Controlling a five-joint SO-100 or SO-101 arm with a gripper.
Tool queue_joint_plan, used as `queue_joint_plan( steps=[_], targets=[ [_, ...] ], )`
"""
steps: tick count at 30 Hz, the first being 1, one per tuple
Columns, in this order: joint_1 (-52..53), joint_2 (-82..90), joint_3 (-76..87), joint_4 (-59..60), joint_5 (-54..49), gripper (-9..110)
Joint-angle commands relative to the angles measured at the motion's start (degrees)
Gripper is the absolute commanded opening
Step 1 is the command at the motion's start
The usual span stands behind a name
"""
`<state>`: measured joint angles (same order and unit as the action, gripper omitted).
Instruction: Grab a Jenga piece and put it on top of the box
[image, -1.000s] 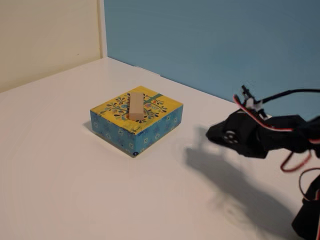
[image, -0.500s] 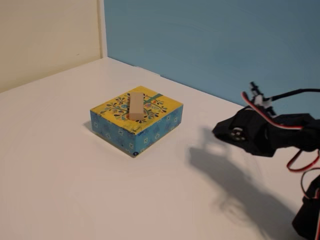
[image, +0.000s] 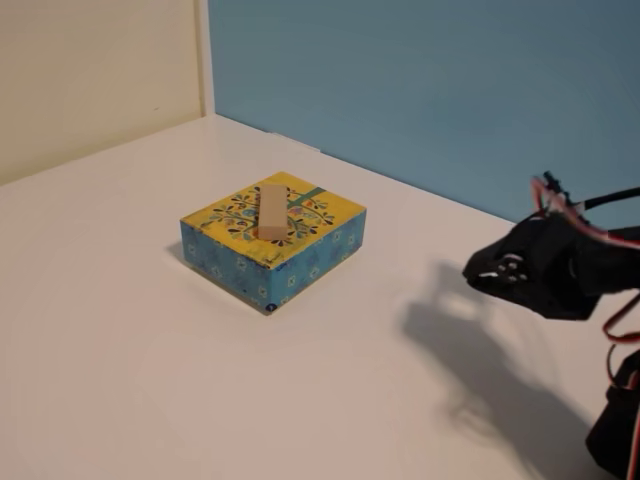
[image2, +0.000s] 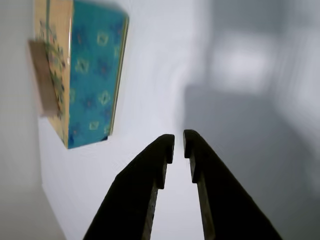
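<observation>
The Jenga piece (image: 272, 210) lies flat on the yellow patterned top of the box (image: 300, 245), near the middle of the white table. In the wrist view the box (image2: 92, 75) appears at upper left with the Jenga piece (image2: 42, 80) blurred at its left edge. My gripper (image: 480, 272) is off to the right of the box, well apart from it. Seen from the wrist, the gripper (image2: 178, 142) has its two dark fingers nearly together, with only a thin slit between the tips and nothing held.
A blue wall (image: 420, 90) stands behind the table and a cream wall (image: 100, 70) closes off the left. The arm's body and red wires (image: 610, 320) fill the right edge. White tabletop (image: 130, 380) stretches in front of the box.
The arm has drawn back to the right, away from the box. The Jenga piece has stayed on the box top without moving.
</observation>
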<state>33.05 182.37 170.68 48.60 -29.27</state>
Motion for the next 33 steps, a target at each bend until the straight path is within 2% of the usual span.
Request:
queue_joint_plan(
  steps=[1,33],
  targets=[
    [0.5,2.4,-0.3,4.2,0.3,0],
    [0.7,2.4,-0.3,4.3,-0.3,0]
  ],
)
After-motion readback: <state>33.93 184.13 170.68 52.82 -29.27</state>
